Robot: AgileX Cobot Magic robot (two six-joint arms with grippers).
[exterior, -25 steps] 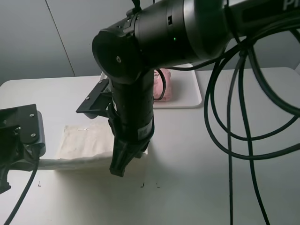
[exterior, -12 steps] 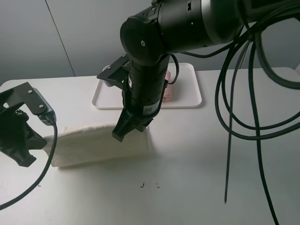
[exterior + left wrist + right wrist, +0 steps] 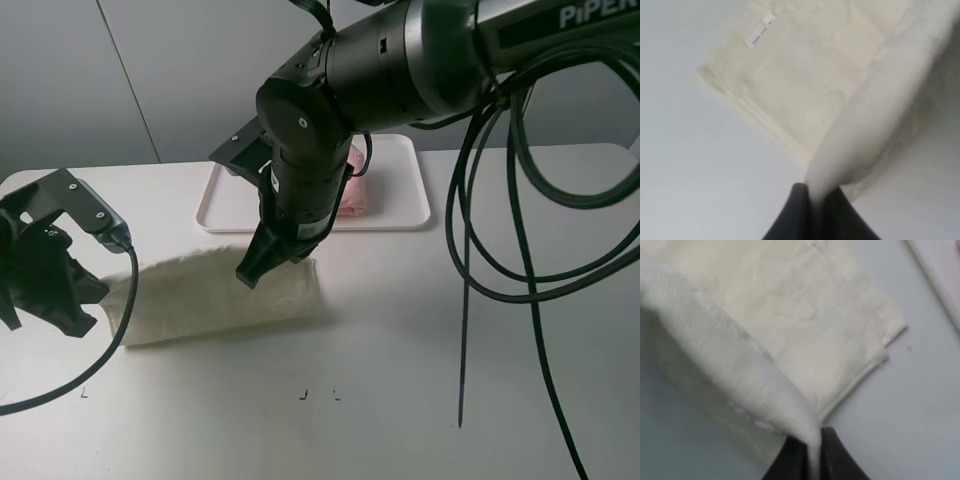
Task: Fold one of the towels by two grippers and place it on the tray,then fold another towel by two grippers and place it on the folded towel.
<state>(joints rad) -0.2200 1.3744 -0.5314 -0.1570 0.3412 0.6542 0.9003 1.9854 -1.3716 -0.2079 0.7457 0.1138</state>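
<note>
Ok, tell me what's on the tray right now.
A folded pink towel lies on the white tray. The right arm covers its left part and much of the tray, so anything else there is hidden. The cream towel is on the table.

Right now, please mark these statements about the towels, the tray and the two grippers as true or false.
1. Both grippers pinch the cream towel. True: the left gripper and the right gripper each clamp an edge.
2. The tray is empty. False: a pink towel lies on it.
3. The cream towel lies on the tray. False: it is on the table, in front of the tray.
4. The cream towel has a small label. True.
</note>
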